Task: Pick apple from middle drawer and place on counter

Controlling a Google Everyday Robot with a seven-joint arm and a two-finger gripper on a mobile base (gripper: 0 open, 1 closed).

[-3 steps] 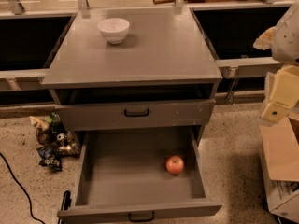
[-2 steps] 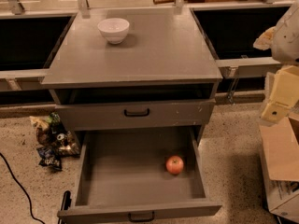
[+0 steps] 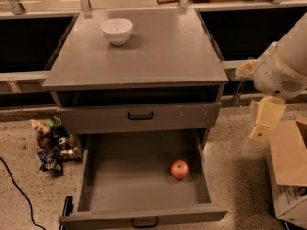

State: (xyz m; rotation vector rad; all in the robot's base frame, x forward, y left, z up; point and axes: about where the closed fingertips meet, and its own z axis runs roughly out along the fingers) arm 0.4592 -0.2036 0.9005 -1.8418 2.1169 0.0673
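To the right of the grey cabinet [image 3: 139,87], about level with its upper drawer front, hangs your hand [image 3: 265,121], a pale cream piece below the arm's white rounded housing [image 3: 283,71]. It is well apart from the cabinet and touches nothing you can see. No object shows in it, and you cannot tell whether it is open or closed.

At the cabinet's foot, the middle drawer [image 3: 124,176] stands pulled out toward the camera, showing you its flat grey floor and low walls. The apple [image 3: 179,169], red with a yellowish blush, rests on that floor in the drawer's right half. It is near the right wall but apart from it, roughly midway between back and front. A small black handle [image 3: 145,222] sits on the drawer's front edge. Just above, the matching drawer front [image 3: 140,115], with its own black handle, is shut flush with the cabinet.

On top of the cabinet, the surface [image 3: 163,56] carries a white bowl [image 3: 116,30], upright near the back left corner. Dark recessed sections [image 3: 29,42] flank the cabinet's top on both sides.

Left of the cabinet, on the speckled floor, you see crumpled snack packets [image 3: 53,145] lying close to its base, and a black cable [image 3: 14,188] curving farther out. Right of the cabinet, beyond the hand, a cardboard box [image 3: 290,166] sits on the floor.
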